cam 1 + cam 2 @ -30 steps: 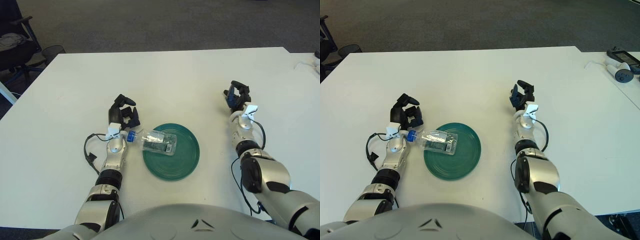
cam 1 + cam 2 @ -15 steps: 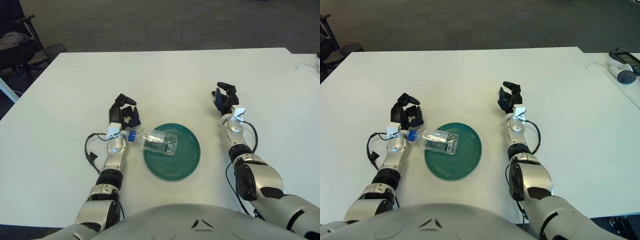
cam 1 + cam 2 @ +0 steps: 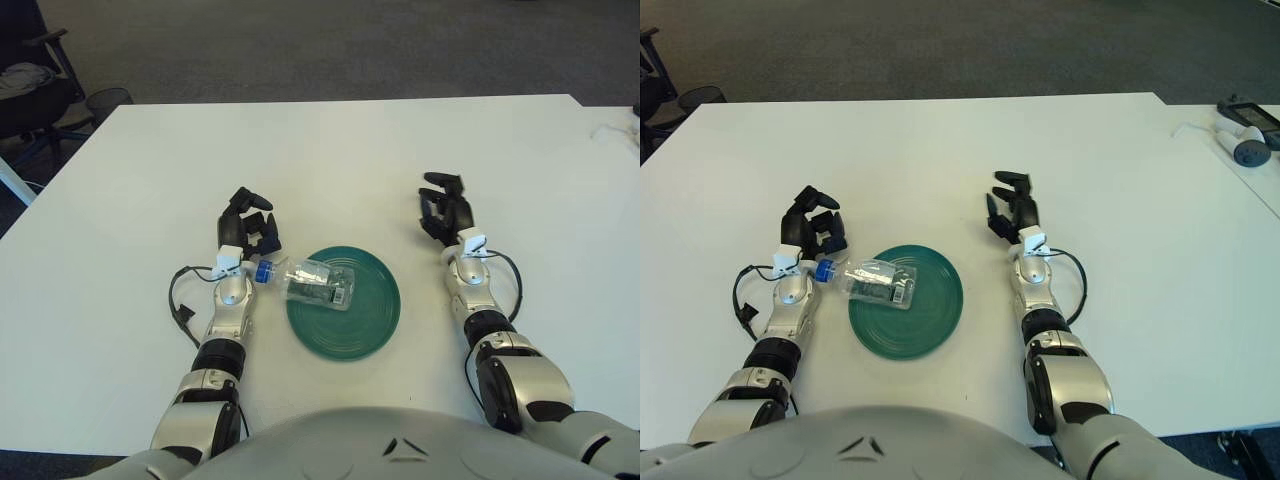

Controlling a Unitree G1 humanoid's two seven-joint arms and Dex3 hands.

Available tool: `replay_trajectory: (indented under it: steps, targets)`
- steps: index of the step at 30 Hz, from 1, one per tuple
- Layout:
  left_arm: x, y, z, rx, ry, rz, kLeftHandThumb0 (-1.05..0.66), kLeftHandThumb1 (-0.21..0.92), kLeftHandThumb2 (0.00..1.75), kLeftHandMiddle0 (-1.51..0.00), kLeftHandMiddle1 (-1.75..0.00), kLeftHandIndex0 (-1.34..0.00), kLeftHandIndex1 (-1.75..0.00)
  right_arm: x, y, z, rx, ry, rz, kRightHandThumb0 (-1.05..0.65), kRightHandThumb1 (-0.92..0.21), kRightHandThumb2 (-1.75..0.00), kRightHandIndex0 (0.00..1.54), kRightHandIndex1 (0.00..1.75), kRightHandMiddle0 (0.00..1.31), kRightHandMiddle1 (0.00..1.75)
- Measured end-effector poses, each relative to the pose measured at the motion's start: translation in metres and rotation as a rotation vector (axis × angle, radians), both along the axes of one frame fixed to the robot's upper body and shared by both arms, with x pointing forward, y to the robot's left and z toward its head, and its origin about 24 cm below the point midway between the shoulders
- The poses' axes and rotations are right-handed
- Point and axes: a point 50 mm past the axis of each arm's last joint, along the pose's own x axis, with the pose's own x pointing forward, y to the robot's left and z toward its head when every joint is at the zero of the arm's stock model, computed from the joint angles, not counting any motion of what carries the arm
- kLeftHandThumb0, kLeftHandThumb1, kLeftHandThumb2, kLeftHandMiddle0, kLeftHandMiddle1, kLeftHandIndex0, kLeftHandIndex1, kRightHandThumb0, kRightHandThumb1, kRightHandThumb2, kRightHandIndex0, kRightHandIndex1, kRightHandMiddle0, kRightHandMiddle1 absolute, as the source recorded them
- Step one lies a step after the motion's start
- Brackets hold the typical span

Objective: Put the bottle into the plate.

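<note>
Bottle (image 3: 318, 282) lying in plate (image 3: 372, 318), cap overhanging rim. Left hand (image 3: 248, 230) curled empty; right hand (image 3: 445, 211) fingers open.

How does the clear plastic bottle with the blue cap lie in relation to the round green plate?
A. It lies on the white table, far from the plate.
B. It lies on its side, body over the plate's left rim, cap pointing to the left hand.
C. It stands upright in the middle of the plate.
B: the clear plastic bottle lies flat across the left edge of the round green plate, its blue cap beside the left hand.
</note>
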Motion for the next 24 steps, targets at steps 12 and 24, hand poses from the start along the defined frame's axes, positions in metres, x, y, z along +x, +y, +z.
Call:
replay_trajectory:
  steps: [12,24]
  targets:
    - [0.0,0.001,0.001,-0.008,-0.004,0.001,-0.52,0.19,1.47,-1.28,-1.75,-0.71,-1.75,-0.011,0.006,0.008,0.006,-0.08,0.001,-0.6,-0.72,-0.7,0.13,0.92,0.0,1.18]
    - [0.001,0.001,0.004,-0.001,-0.009,0.005,-0.52,0.18,1.49,-1.29,-1.75,-0.72,-1.75,-0.019,0.006,0.013,0.026,-0.127,-0.017,-0.53,-0.69,-0.78,0.12,0.89,0.0,1.16]
